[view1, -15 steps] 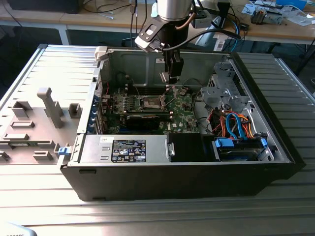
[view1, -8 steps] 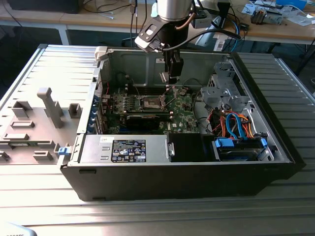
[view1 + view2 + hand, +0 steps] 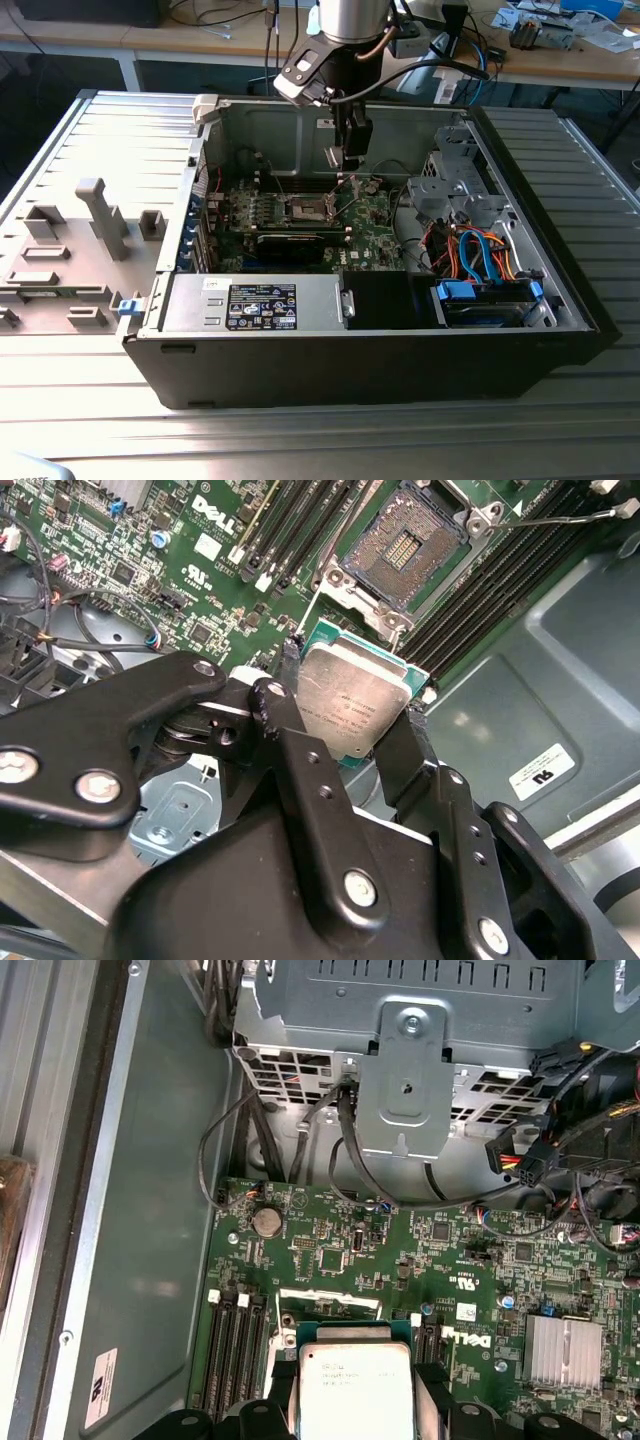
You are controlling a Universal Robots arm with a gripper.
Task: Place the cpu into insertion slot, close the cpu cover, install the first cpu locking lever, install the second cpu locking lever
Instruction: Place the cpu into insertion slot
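My gripper pinches the cpu by two opposite edges (silvery top showing), held above the green motherboard, near its uncovered insertion slot.

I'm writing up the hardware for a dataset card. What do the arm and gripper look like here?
In the exterior view the arm is a silvery metal cylinder, with black and orange cables beside its black wrist. The gripper in the second wrist view is black: flat linkage bars with round silver screw heads, ending in two narrow fingers.
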